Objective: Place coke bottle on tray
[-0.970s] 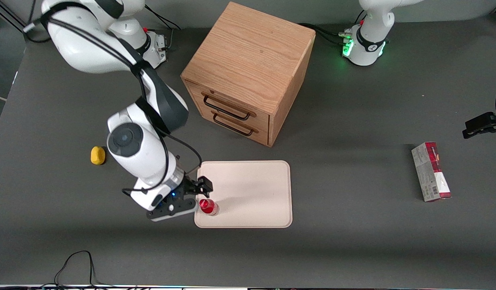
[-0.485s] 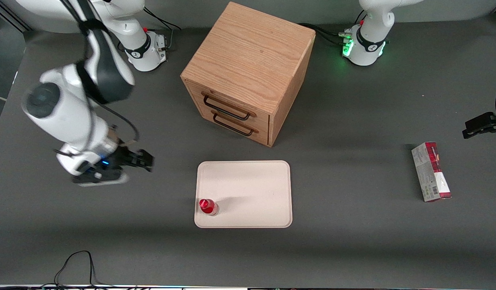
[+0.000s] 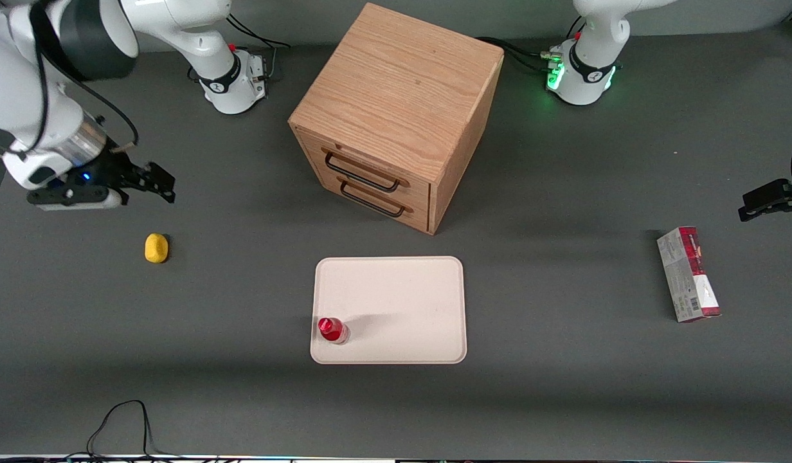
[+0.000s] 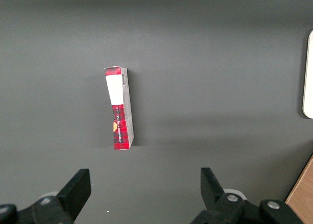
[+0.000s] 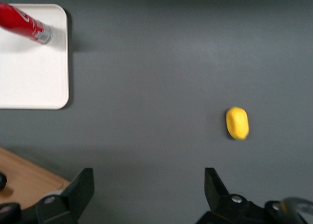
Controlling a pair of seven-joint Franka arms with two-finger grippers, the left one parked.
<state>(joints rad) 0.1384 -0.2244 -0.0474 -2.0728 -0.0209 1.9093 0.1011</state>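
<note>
The coke bottle (image 3: 332,330), tiny and red with a red cap, stands upright on the pale beige tray (image 3: 402,302), at the tray's corner nearest the front camera on the working arm's side. It also shows in the right wrist view (image 5: 23,22) on the tray (image 5: 34,82). My gripper (image 3: 158,183) is open and empty, raised above the table toward the working arm's end, well away from the tray and farther from the camera than the bottle. In the right wrist view its fingers (image 5: 80,187) stand wide apart over bare table.
A small yellow lump (image 3: 155,248) lies on the table near the gripper, also seen in the right wrist view (image 5: 237,123). The wooden drawer cabinet (image 3: 396,116) stands farther back than the tray. A red-and-grey carton (image 3: 688,274) lies toward the parked arm's end.
My gripper has let go of the bottle on the tray and pulled away, rising and moving toward the working arm's end. The bottle has stayed upright in place.
</note>
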